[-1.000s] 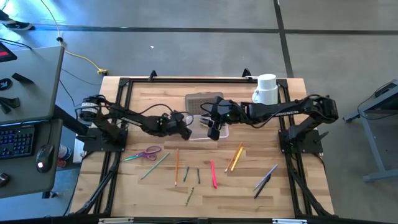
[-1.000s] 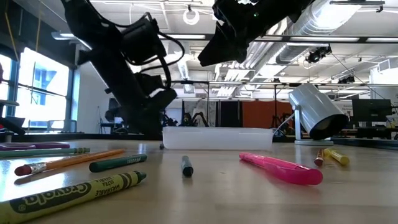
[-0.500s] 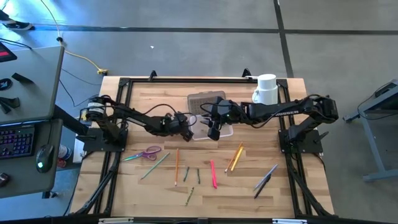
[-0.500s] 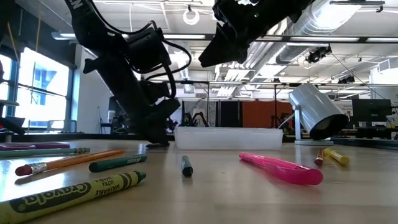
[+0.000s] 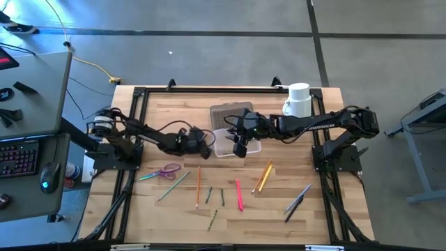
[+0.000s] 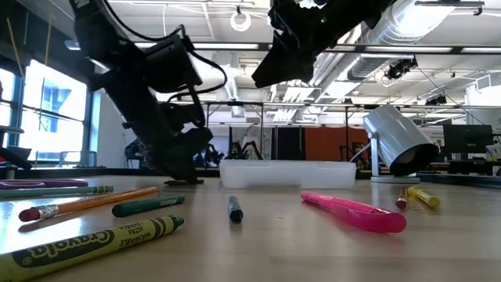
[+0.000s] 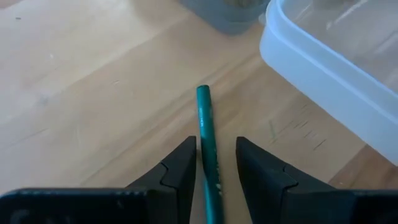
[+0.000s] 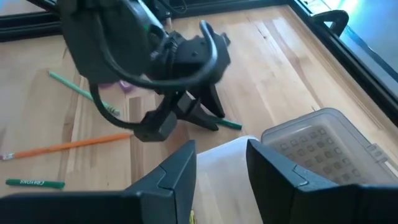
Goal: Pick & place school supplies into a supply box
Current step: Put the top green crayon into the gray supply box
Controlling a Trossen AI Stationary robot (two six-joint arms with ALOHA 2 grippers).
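Left pincer [image 7: 212, 163] is part open around a green pencil [image 7: 206, 134], at 9 o'clock beside the supply box [image 5: 237, 141]. Right pincer [image 8: 221, 163] is hovering open above. Advice: grip the pencil, then raise tip over the rim before releasing.

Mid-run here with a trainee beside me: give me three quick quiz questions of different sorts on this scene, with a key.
1. True or false: the left tool has a green pencil between its fingers.
2. Which item lies on its side at the table's far right corner?
A. white mug
B. purple scissors
C. pink pen
3. Fill in: the right tool hangs over the ____.

Key:
1. True; the pencil runs between the fingers, its tip beside the supply box.
2. A.
3. Supply box, the clear tray with its dotted lid folded open behind it.
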